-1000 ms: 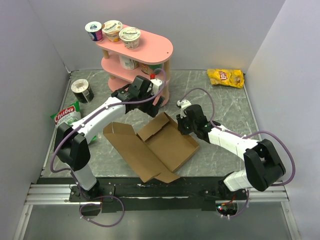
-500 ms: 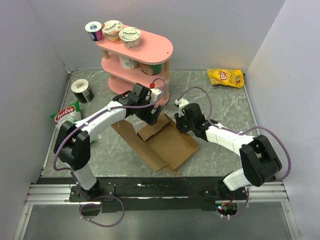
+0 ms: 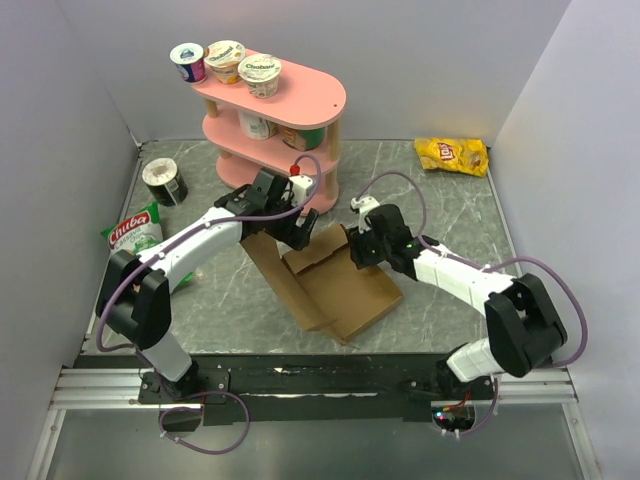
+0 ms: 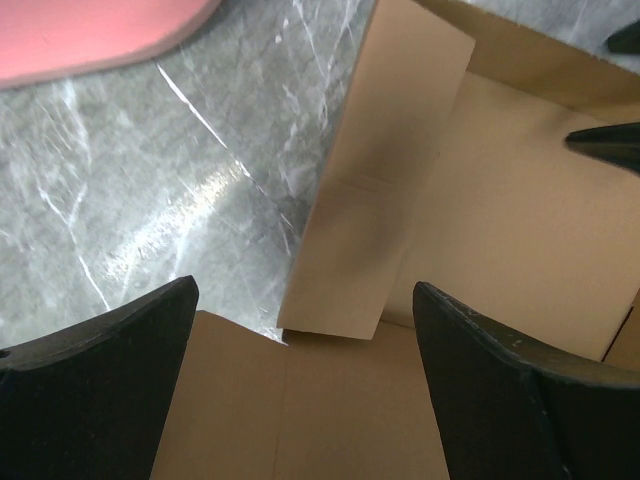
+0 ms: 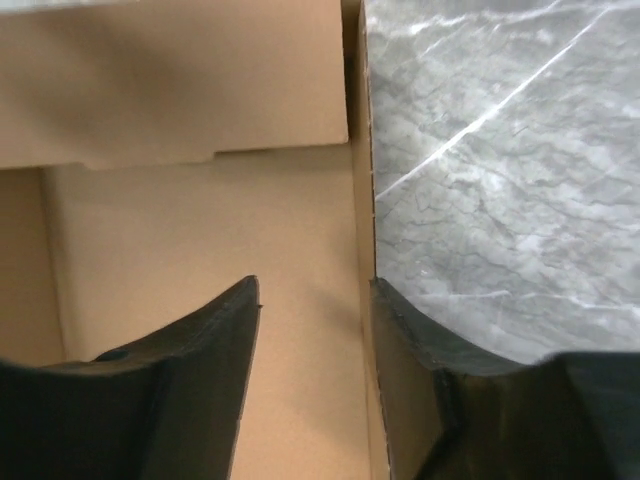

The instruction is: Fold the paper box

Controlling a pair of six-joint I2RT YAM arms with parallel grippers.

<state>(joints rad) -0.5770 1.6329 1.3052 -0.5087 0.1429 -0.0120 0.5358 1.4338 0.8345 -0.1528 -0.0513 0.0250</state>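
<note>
Two grippers work at the paper box [image 3: 345, 295], which lies mid-table at 6 o'clock from the pink shelf [image 3: 300, 95]. The left gripper [image 3: 300, 228], spread wide, hangs over its 11 o'clock flap. The right gripper [image 3: 362, 252], at 1 o'clock, straddles a side wall with its jaws parted, not pinching it.

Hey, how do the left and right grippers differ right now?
The left gripper is spread wide; the right gripper has a narrower gap. The left gripper points down over a flap of the paper box, with no wall between its fingers; the right gripper straddles the box's side wall. Both are open, black-fingered and at the box.
</note>
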